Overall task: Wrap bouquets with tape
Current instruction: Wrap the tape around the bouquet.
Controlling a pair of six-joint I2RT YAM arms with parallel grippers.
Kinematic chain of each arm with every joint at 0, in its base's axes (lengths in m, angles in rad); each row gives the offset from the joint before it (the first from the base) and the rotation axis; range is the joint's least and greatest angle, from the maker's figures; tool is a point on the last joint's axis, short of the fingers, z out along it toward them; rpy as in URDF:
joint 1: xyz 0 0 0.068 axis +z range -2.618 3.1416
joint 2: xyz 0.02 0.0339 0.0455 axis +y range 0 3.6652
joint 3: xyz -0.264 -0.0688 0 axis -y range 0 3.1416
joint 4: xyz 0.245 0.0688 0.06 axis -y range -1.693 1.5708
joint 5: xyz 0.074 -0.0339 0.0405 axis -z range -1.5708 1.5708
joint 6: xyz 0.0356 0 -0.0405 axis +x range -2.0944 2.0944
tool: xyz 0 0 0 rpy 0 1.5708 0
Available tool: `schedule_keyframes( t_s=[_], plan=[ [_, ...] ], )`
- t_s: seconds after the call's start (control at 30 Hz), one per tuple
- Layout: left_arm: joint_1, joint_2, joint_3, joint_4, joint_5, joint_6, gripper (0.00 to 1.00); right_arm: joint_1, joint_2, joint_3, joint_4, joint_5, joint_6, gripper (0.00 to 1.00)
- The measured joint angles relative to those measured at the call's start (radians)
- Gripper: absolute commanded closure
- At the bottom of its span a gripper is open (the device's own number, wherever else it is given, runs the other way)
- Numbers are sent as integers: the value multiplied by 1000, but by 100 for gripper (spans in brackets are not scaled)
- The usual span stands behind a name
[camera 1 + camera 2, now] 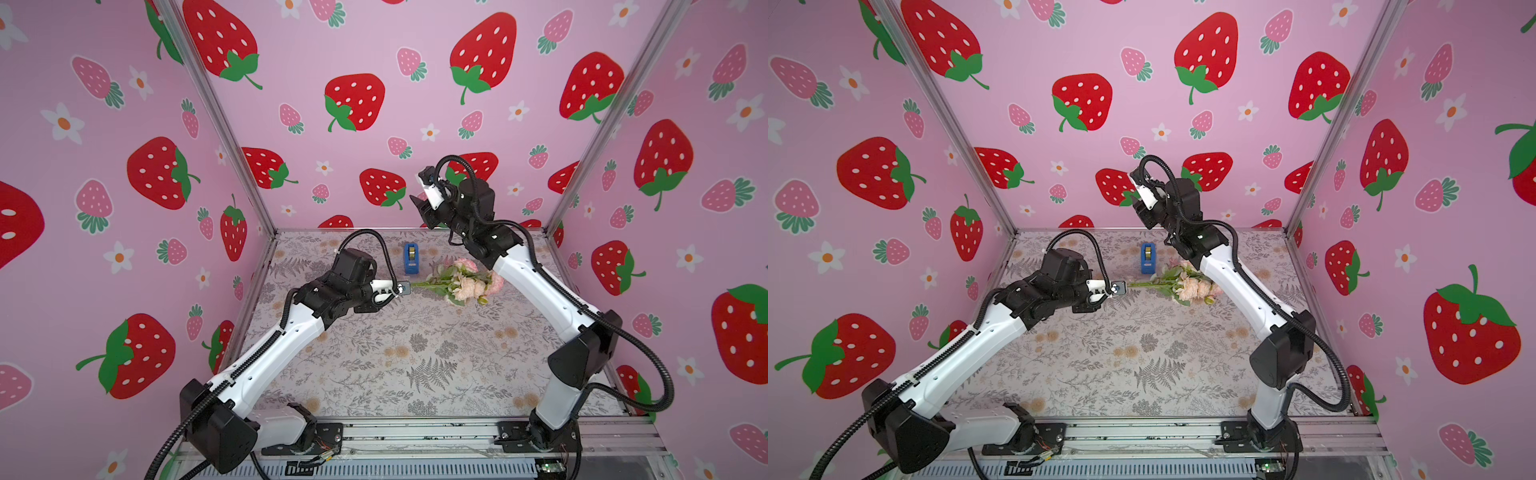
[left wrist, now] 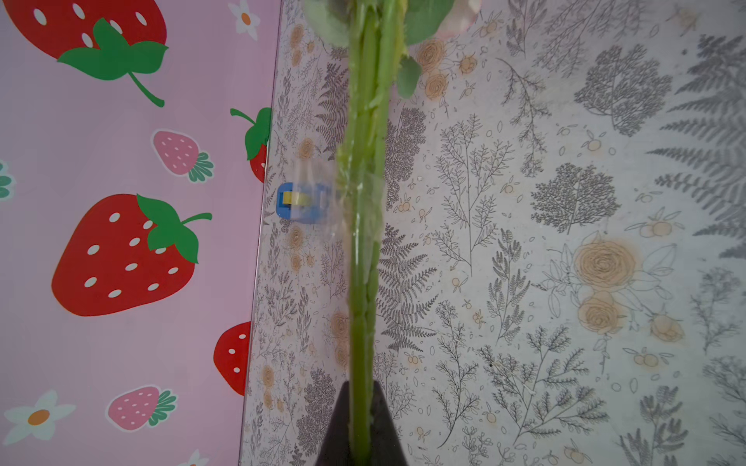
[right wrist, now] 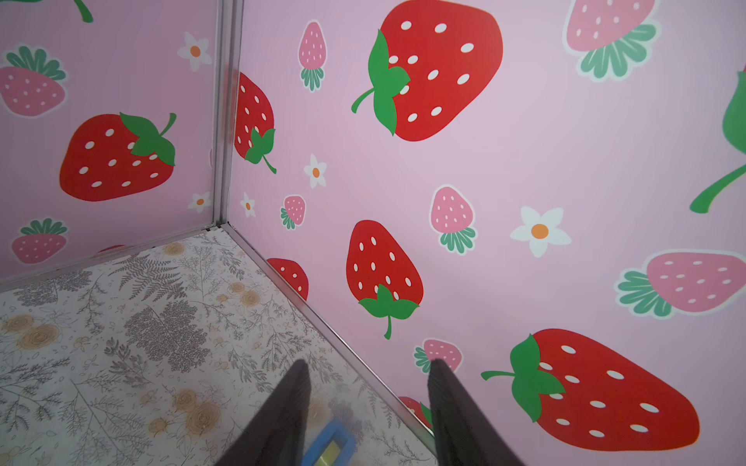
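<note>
The bouquet (image 1: 461, 283) is held up over the back of the table, pink and cream blooms to the right and green stems pointing left; it shows in both top views (image 1: 1185, 286). My left gripper (image 1: 401, 289) (image 1: 1117, 289) is shut on the stem ends. In the left wrist view the stems (image 2: 363, 250) run straight out from between the fingers (image 2: 361, 423), with a strip of clear tape (image 2: 323, 193) stuck around their middle. The blue tape dispenser (image 1: 411, 258) (image 1: 1147, 258) (image 2: 296, 201) stands behind the stems. My right gripper (image 1: 419, 207) (image 3: 369, 371) hangs open and empty, raised above the dispenser (image 3: 329, 444).
Pink strawberry-print walls (image 1: 374, 104) close the cell on three sides, and the back wall is close behind the dispenser. The floral-print table (image 1: 415, 353) stretches toward the front rail. The right forearm (image 1: 536, 291) passes just beside the blooms.
</note>
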Motion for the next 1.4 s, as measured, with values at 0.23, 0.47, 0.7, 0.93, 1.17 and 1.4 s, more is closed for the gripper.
schedule_keyframes(
  t_s=[0.23,0.47,0.7,0.93,1.17,1.4],
  plan=[
    [53,8,56,-13,86,-117,100,-2,-439,-548,284,-173,-82,50],
    [109,8,106,1,197,-254,100,3,-705,-949,526,-422,-47,45],
    [116,8,158,7,264,-337,100,21,-700,-1091,597,-501,-18,38],
    [116,6,213,9,335,-422,100,29,-531,-1155,818,-449,0,36],
    [115,-16,224,2,380,-466,100,29,-367,-1126,1021,-349,14,35],
    [115,-31,225,-4,404,-496,100,29,-273,-1036,1128,-317,18,35]
  ],
)
